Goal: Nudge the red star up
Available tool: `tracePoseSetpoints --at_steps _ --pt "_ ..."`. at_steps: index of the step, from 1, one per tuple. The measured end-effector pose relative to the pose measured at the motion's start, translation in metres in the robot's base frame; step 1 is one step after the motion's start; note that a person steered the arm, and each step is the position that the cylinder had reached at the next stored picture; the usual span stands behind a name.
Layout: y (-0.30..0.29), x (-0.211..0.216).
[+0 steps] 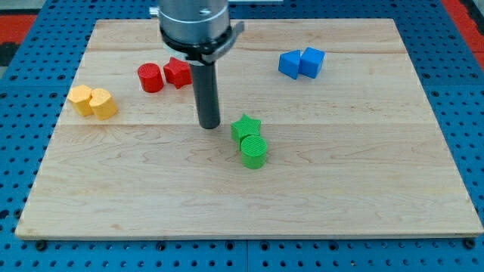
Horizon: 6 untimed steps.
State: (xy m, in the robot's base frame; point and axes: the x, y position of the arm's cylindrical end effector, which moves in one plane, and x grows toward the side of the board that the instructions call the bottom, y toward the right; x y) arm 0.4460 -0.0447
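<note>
There are no jaws on this arm, so nothing opens, closes or grips; it ends in a straight dark rod, and my tip (209,125) rests on the wooden board (363,174) at the rod's lower end.

Taking the red star (178,72) as the landmark: it lies in the upper left part of the board, and my tip sits below it and slightly to the view's right, apart from it, with bare wood between them. The rod rises from the tip toward the view's top, and its metal collar (193,23) partly overlaps the star's upper right edge in this view, so I cannot tell how close the rod's shaft is to the star itself.

Just to the view's left of the star stands a red cylinder (150,78), touching it or nearly so; I cannot tell which.

Farther to the view's left of the star and a little lower, near the board's left edge, two yellow blocks press against each other: one yellow block (79,97) and a second yellow block (103,103); their shapes are hard to make out.

Below the star and to the view's right, past my tip, a green star (245,127) touches a green cylinder (254,152) lying just below it.

Well to the view's right of the red star, at about its height, a blue block (288,64) touches a blue cube (311,61).
</note>
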Motion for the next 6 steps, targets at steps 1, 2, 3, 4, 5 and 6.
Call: tracePoseSetpoints --at_steps 1,2,3,4,5,6 --pt "0.007 0.0" --pt "0.027 0.0" --pt "0.033 0.0" --pt "0.031 -0.003" --pt "-0.025 -0.049" --pt "-0.111 -0.082"
